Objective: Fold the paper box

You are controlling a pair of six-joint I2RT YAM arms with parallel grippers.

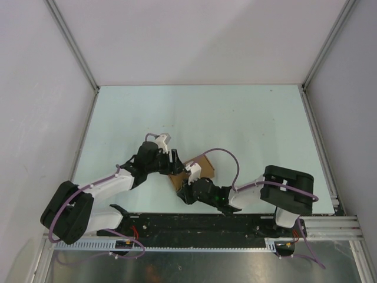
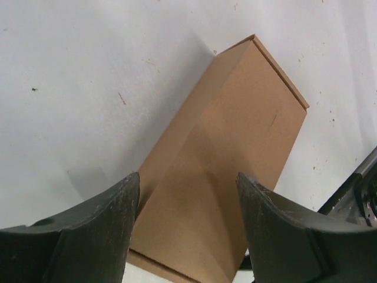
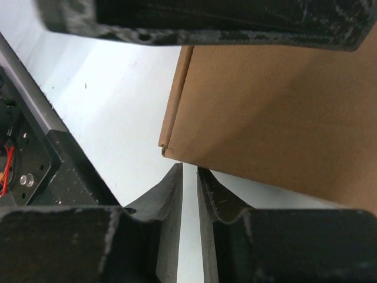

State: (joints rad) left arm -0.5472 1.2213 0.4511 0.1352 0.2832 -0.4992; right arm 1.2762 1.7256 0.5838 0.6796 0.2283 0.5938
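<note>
The paper box [image 1: 204, 165] is a closed brown carton lying flat on the pale table between my two arms. In the left wrist view the paper box [image 2: 235, 135] runs away from the camera. My left gripper [image 2: 188, 180] stands wide open over its near end, one finger at each long side; I cannot tell whether they touch. From above, the left gripper [image 1: 175, 163] sits at the box's left edge. My right gripper [image 3: 189, 168] has only a thin slit between its fingers, with nothing in it. Its tips lie just under a corner of the box [image 3: 277, 118]. From above, the right gripper [image 1: 189, 180] is at the box's near edge.
A black rail [image 1: 194, 221] runs along the table's near edge, close behind the right gripper, and shows as a dark bar [image 3: 35, 159] in the right wrist view. White walls with aluminium posts [image 1: 318, 59] enclose the table. Part of the right arm [image 2: 359, 188] shows beside the box.
</note>
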